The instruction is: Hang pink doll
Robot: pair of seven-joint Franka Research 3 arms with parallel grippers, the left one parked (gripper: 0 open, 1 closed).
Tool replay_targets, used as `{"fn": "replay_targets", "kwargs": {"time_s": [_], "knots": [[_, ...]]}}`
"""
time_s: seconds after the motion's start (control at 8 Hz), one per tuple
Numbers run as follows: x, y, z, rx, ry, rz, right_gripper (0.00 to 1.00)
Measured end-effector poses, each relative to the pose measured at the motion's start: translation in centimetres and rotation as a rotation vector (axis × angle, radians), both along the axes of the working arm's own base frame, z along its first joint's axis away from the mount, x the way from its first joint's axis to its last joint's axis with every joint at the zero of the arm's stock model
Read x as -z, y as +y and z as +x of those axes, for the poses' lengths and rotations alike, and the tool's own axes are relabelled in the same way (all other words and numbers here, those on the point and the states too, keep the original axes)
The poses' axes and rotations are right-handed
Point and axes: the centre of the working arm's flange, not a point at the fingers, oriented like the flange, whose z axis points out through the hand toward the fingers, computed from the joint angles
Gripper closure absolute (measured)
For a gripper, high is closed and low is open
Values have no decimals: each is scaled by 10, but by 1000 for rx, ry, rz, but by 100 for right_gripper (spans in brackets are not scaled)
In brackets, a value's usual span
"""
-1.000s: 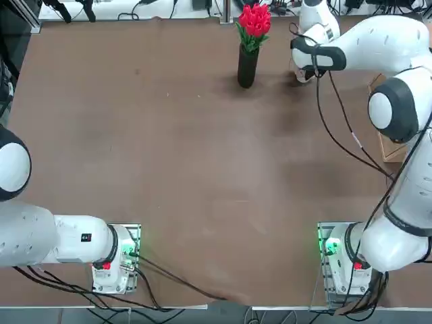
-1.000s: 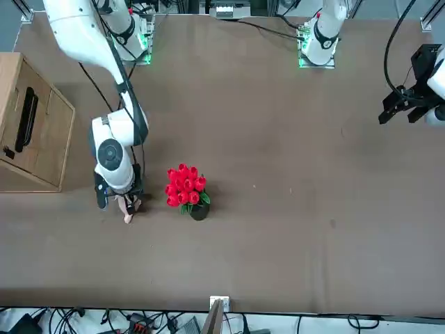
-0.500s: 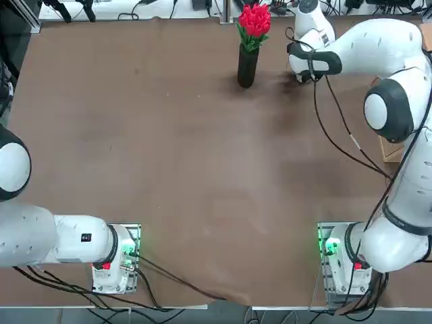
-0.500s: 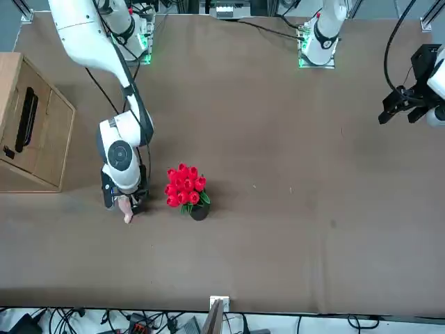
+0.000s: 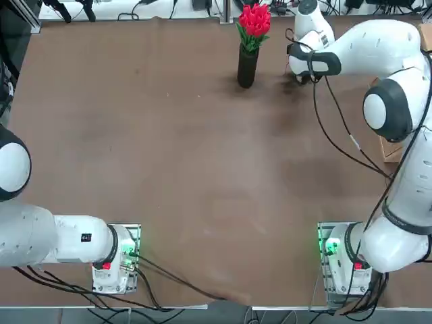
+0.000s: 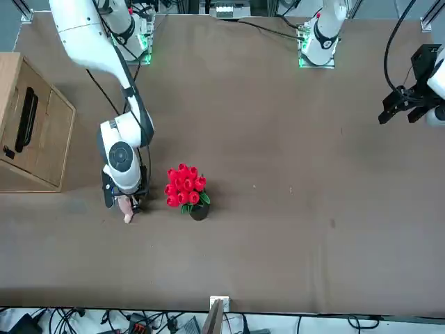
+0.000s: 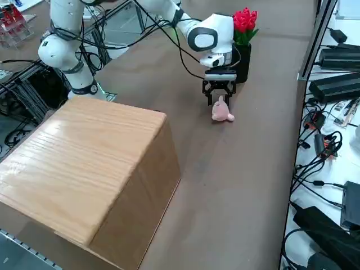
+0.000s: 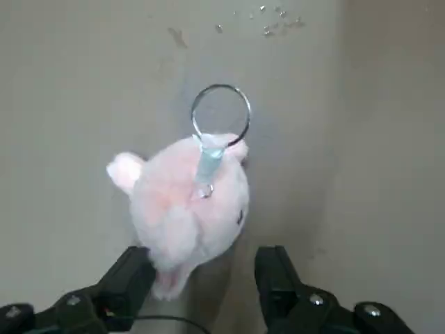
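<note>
The right pincer [image 8: 205,259] hung open above the desk [image 6: 278,250], the pink doll [image 6: 127,213] ungripped at nine o'clock from the tulip vase [image 6: 199,211] in the front view. Pickup, apparently underway, called for centring and closing before any hanging.

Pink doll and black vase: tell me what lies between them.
In the front view, one jaw of the right gripper stands beside the pink doll; from there, bare table runs to the black vase.
</note>
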Motion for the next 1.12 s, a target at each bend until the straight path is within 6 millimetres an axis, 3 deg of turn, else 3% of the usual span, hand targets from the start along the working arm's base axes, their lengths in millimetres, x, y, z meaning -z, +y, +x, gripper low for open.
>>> {"fn": "replay_targets", "kwargs": {"time_s": [0.38, 0.75, 0.88, 1.12], "knots": [[3, 1, 2, 4, -2, 1, 26], [-3, 0, 8, 13, -21, 6, 85], [-8, -2, 11, 17, -29, 6, 93], [-35, -20, 20, 58, -38, -8, 95]]}}
